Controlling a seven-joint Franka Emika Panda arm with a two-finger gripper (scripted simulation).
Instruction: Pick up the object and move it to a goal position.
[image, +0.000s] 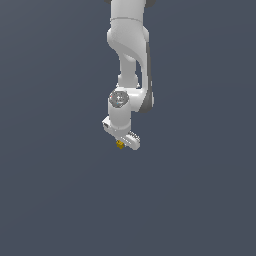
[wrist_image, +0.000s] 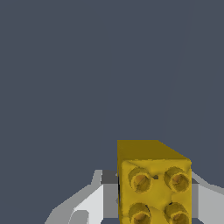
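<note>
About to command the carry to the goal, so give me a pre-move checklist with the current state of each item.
1. Small mustard-yellow studded block sits between the white gripper fingers: ok.
2. Fingers actually pressing the block's sides: cannot tell; contact is hidden in the wrist view.
3. Block lifted off the flat grey surface: cannot tell.
4. Block square in the gripper, not tilted: ok in the wrist view.
5. Goal position visible: not ok; no marker in either view.
</note>
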